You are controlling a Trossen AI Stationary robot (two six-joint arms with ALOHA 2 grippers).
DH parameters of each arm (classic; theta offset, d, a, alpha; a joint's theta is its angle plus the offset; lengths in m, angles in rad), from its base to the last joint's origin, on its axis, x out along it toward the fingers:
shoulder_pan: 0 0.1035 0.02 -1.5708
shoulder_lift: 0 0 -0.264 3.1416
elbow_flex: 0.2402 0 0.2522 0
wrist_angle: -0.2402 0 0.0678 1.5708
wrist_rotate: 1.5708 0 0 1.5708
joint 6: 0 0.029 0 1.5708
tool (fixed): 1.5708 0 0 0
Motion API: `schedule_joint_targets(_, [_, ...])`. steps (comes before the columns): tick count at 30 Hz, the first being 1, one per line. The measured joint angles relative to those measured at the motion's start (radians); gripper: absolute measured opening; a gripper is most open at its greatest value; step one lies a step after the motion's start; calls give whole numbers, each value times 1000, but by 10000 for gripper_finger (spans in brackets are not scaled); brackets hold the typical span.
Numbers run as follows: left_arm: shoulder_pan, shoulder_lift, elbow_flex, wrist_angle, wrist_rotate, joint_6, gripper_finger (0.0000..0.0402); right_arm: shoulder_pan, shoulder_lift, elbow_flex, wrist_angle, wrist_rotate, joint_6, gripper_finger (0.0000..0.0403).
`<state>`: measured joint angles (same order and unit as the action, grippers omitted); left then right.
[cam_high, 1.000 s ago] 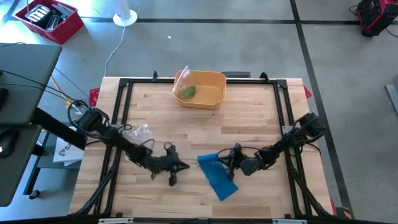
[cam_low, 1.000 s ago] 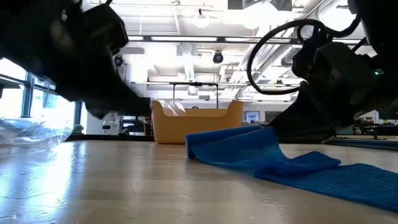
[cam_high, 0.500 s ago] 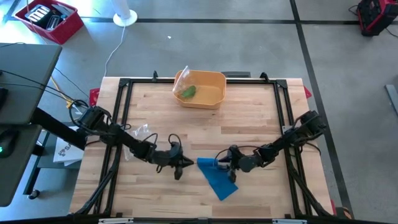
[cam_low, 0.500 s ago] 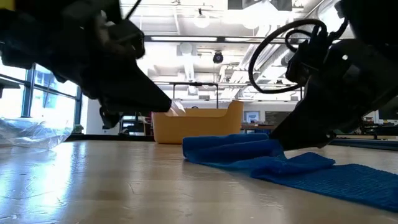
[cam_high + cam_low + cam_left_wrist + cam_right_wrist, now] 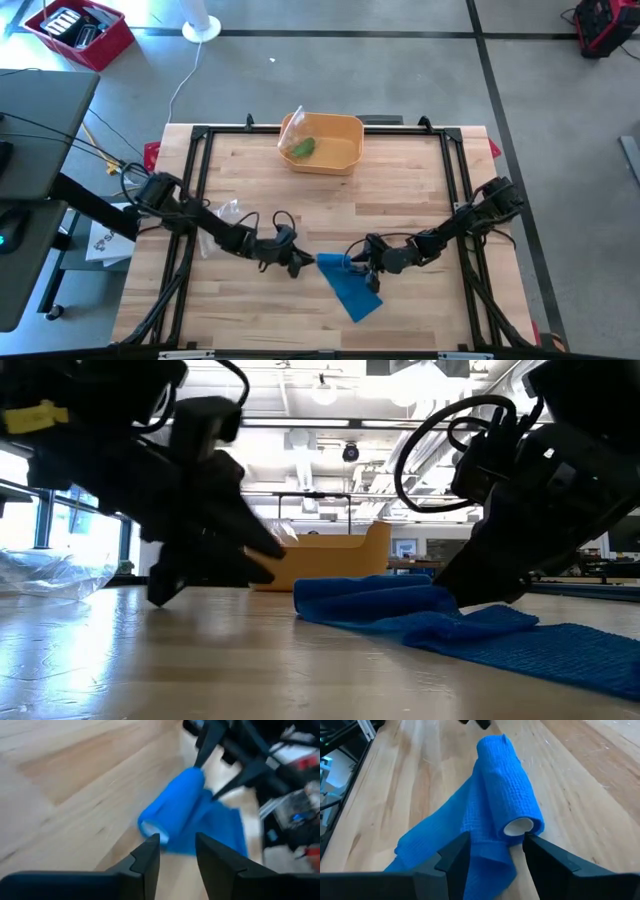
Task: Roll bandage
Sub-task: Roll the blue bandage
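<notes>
Wooden table (image 5: 400, 180) has the blue bandage (image 5: 348, 283) near the front middle, half rolled. Left gripper (image 5: 176, 851) and right gripper (image 5: 495, 845) sit open at the roll's 2 ends. Best bet: pinch both ends evenly, turn slowly, keep the loose tail flat.

Overhead, table-level, 2 wrist cams, all near bandage (image 5: 345, 281), prob.

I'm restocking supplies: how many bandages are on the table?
1. The blue bandage lies near the table's front middle, partly rolled, between the left pincer and right pincer. The yellow bin's contents are unclear.
</notes>
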<state>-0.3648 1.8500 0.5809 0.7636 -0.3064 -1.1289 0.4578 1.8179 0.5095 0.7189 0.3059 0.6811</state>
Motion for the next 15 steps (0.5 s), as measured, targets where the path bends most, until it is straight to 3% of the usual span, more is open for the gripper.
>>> schedule_joint_targets(5, [39, 44, 46, 11, 31, -42, 138, 0, 0, 0, 0, 1, 0, 177])
schedule_joint_targets(9, [68, 39, 54, -17, 124, -46, 140, 0, 0, 0, 0, 1, -1, 177])
schedule_joint_targets(15, [85, -30, 53, -185, 175, -135, 138, 1, 0, 0, 0, 1, -8, 177])
